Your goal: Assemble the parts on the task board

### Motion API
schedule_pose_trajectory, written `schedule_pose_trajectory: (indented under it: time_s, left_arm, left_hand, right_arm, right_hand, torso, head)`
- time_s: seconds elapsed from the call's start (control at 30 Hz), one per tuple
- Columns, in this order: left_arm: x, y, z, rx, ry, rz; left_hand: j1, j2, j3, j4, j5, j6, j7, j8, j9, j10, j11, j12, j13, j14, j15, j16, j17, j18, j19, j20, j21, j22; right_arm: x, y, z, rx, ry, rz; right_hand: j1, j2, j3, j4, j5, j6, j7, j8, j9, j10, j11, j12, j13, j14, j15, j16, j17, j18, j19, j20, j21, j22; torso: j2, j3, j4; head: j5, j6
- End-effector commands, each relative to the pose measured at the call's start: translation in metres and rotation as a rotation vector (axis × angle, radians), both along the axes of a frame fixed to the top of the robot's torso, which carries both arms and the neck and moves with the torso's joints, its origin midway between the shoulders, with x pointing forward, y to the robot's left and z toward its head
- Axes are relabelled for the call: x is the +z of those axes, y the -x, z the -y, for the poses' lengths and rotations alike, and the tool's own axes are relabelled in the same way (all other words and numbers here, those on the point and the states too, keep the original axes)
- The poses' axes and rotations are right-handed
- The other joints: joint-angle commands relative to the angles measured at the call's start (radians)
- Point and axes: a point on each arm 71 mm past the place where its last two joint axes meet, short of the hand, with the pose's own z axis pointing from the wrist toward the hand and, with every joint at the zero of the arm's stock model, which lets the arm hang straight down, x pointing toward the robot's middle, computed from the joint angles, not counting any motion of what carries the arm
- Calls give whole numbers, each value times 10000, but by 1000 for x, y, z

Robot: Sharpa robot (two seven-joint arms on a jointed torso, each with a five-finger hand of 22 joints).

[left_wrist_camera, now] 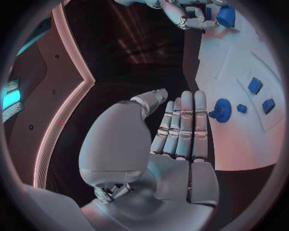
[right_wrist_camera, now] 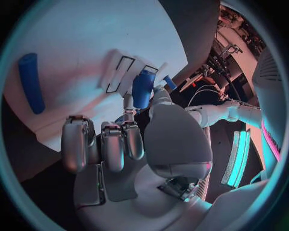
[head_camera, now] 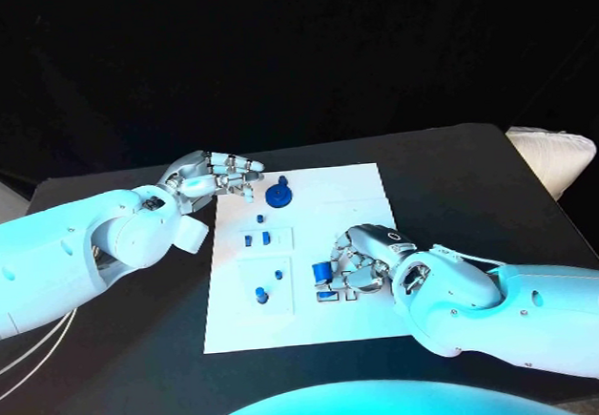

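Here the right hand [head_camera: 355, 261] is clamped on a blue cylinder part [right_wrist_camera: 142, 88] over the near middle of the white task board [head_camera: 348, 309], probably to seat it. The left hand [head_camera: 215, 178] waits with fingers apart, holding nothing, beside the blue gear [head_camera: 280, 194] at the far edge of the board on the counter [head_camera: 492, 194].

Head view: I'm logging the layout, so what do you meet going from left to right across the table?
Left hand at the task board's far left corner → small blue part near the board's left edge → blue gear-like part → blue cylinder → right hand.
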Motion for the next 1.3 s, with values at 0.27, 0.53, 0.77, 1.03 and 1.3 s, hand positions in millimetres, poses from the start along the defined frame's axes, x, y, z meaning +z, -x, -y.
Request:
schedule_pose_trajectory:
  time_s: [0.27, 0.53, 0.77, 1.03, 1.3]
  left_arm:
    - [1, 1, 1, -154, 67, 8]
    - [1, 1, 2, -167, 69, 4]
    - [1, 1, 2, -169, 65, -3]
    - [0, 1, 2, -168, 39, -33]
    - [0, 0, 2, -177, 17, -54]
  left_hand:
    - [-55, 68, -9, 52, 66, -52, -15, -37, -12, -49, 21, -29, -14, -1, 43, -40, -5, 134, 76, -3, -36, -10]
    - [-55, 68, -9, 52, 66, -52, -15, -37, -12, -49, 21, -29, -14, -1, 43, -40, -5, 134, 76, -3, -36, -10]
    - [-63, 81, -3, 76, 71, -50, -16, -39, -14, -57, 20, -19, -14, -2, 43, -44, 0, 136, 94, -1, -72, -34]
    - [-62, 89, 1, 79, 72, -50, -16, -39, -14, -57, 20, -19, -14, -1, 42, -45, 0, 136, 96, -1, -74, -35]
    - [-48, 102, 13, 76, 76, -50, -18, -40, -15, -59, 18, -18, -14, -1, 40, -46, 0, 138, 99, -3, -75, -36]
  right_arm:
    - [2, 2, 0, 171, 180, 328]
    - [0, 1, -1, 211, 336, 255]
    - [-1, -1, -5, 252, 366, 232]
    - [-2, -2, -7, 287, 385, 289]
    - [-2, -2, -11, 339, 352, 362]
  right_hand:
    - [86, 19, 13, -5, 31, 16, 14, 51, 14, 471, -10, 7, 1950, 1057, -18, 33, 2615, 72, 614, -55, 18, 2129]
    - [79, 23, 10, 2, 43, 18, 13, 58, 21, 455, -11, -22, 1930, 1054, -18, 26, 2604, 80, 605, -55, -29, 2118]
    - [29, 27, -10, 9, 43, 6, 17, 65, 31, 439, -8, -47, 1913, 1050, -18, 19, 2589, 88, 595, -54, -73, 2108]
    - [54, 33, -5, -6, 66, -28, 23, 61, 39, 431, -3, -60, 1905, 1053, -14, 25, 2601, 96, 585, -52, -119, 2097]
    - [445, 54, 68, -19, 266, -127, 42, 96, 108, 410, 14, -85, 1894, 1055, 2, 28, 2607, 99, 580, -39, -147, 2093]
  torso:
    - [-3, 0, -4]
    - [4, -2, 1]
    - [8, 3, 1]
    - [2, 1, -1]
    - [4, 1, -4]
  head:
    - [-2, 35]
    - [-3, 46]
    - [-17, 27]
    - [-11, 13]
    - [-19, 5]
